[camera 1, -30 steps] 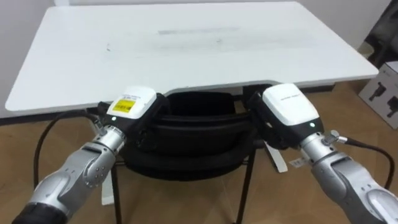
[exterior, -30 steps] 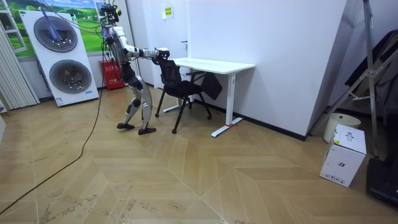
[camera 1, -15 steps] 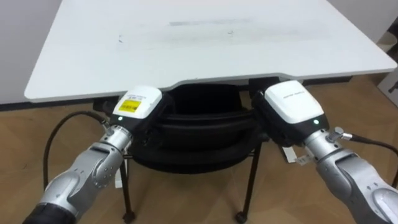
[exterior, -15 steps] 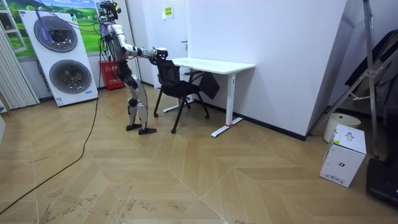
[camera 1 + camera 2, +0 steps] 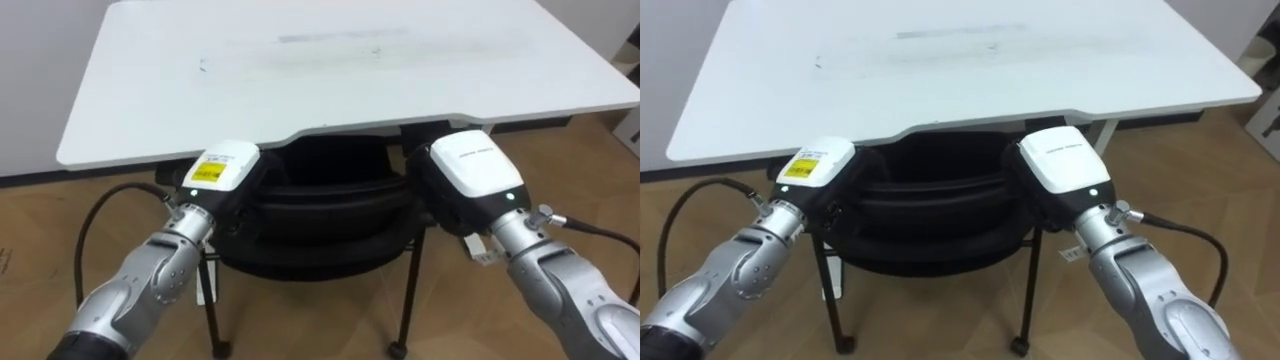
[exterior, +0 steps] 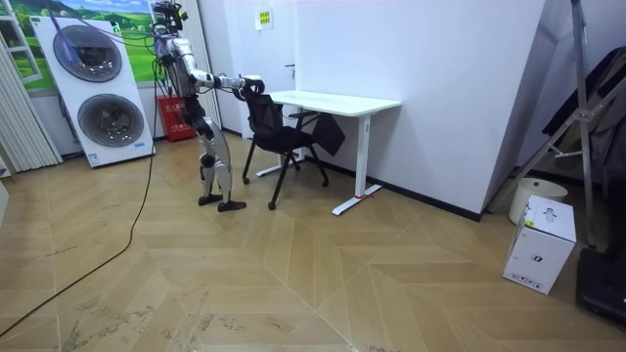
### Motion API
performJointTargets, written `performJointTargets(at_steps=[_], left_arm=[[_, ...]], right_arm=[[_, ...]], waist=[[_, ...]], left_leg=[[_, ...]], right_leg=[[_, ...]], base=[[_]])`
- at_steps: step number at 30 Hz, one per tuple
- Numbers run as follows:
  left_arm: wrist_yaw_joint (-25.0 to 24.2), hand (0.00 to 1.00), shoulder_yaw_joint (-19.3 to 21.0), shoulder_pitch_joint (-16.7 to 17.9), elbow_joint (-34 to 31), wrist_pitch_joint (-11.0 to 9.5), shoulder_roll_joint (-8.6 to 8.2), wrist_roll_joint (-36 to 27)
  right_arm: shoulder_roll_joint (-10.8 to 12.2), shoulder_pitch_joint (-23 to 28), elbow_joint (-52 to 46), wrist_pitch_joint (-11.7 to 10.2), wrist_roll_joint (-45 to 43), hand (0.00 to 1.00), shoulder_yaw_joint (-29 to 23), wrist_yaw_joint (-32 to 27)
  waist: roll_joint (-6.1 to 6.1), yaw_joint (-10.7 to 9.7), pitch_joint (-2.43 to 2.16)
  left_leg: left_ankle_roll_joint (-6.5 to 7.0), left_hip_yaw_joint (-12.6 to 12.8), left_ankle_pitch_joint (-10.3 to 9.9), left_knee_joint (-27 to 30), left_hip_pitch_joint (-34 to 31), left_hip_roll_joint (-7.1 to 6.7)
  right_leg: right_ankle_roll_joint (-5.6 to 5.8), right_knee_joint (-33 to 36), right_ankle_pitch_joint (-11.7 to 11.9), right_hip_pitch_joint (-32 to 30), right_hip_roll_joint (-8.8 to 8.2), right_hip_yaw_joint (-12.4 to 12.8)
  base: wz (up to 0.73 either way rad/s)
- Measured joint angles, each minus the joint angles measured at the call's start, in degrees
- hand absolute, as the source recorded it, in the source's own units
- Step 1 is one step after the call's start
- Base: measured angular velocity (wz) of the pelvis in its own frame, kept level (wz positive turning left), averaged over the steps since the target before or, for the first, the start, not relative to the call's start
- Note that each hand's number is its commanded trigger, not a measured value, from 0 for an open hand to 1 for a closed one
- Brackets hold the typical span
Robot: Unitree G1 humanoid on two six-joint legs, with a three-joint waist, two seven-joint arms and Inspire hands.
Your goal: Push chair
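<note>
Overhead, left hand (image 5: 222, 172), right hand (image 5: 472, 178) flank chair (image 5: 322, 208); roomwide, washers (image 6: 102, 119) behind.

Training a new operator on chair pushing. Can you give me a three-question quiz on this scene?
1. True or false: the chair lies tipped over on the floor.
2. What stands just beyond the chair? A) a white desk B) a sofa C) a fridge
3. Fill in: the left hand and right hand are at the two ends of the chair's ____.
Key: 1 false; 2 A; 3 backrest.
</note>
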Motion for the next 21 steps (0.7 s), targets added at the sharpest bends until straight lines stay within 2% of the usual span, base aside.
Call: performJointTargets(at_steps=[3,6,11,14,17,19,20,21], left_arm=[[-0.6,0.00,1.2,0.1,-1.7,0.1,-0.48,-0.3],[-0.6,0.00,1.4,0.1,-3.1,0.2,-0.74,-3.3],[-1.5,0.00,2.5,0.1,-4.9,0.5,0.04,-8.7],[-1.9,0.00,3.8,0.1,-4.9,0.5,0.25,-11.1],[-3.0,0.00,6.9,1.0,-8.2,0.3,1.07,-11.2],[-3.1,0.00,9.2,1.4,-12.3,-0.6,3.67,-11.4],[-2.7,0.00,10.8,1.4,-13.9,-0.7,3.94,-11.5],[-0.8,0.00,15.6,1.4,-17.3,-1.0,4.17,-12.7]], right_arm=[[0.5,-0.4,-0.3,1.1,-0.1,0.00,-0.1,1.0],[0.4,-0.6,-0.3,1.1,-0.2,0.00,-0.3,1.8],[0.5,-1.6,-0.3,1.0,1.4,0.00,-0.4,2.0],[0.4,-5.3,-0.4,0.4,4.4,0.00,-2.2,1.6],[0.3,-7.2,-3.1,0.2,4.5,0.00,-8.2,0.9],[0.1,-8.4,-3.8,-1.1,4.9,0.00,-13.5,-2.1],[-0.3,-8.5,-4.2,-1.6,5.3,0.00,-15.0,-2.6],[-1.5,-8.5,-5.6,-2.2,6.7,0.00,-17.6,-3.7]], waist=[[-0.18,0.6,-0.11],[-0.37,1.1,-0.20],[-0.40,1.4,-0.25],[-0.47,1.2,-0.30],[-0.67,1.6,-0.46],[-0.68,1.5,-0.48],[-0.68,1.5,-0.48],[-0.67,1.1,-0.48]], left_leg=[[0.20,-0.5,0.4,-0.6,0.0,-0.46],[0.48,-0.5,1.4,-2.1,0.6,-0.92],[0.88,-0.5,2.0,-3.2,0.7,-0.99],[0.84,-0.5,2.1,-3.5,0.9,-1.15],[0.46,-1.3,2.2,-3.5,0.1,-1.12],[0.42,-2.1,2.3,-3.3,-0.4,-1.04],[0.42,-2.3,2.3,-3.3,-0.4,-0.99],[0.48,-2.5,2.2,-3.6,-0.3,-1.00]], right_leg=[[0.06,0.0,0.0,0.0,-0.36,-0.2],[0.25,0.0,0.2,0.0,-0.78,0.0],[1.14,-1.2,0.8,0.1,-0.66,0.1],[1.09,-1.2,0.9,0.1,-0.73,0.2],[0.37,-1.9,1.4,0.1,-0.59,-0.3],[-0.25,-2.7,1.8,0.3,-0.54,-0.8],[-0.35,-3.0,1.9,0.5,-0.49,-1.0],[-0.52,-3.5,2.0,0.7,-0.44,-1.2]], base=[[0.11],[0.07],[-0.01],[0.02],[0.14],[0.17],[0.14],[0.10]])
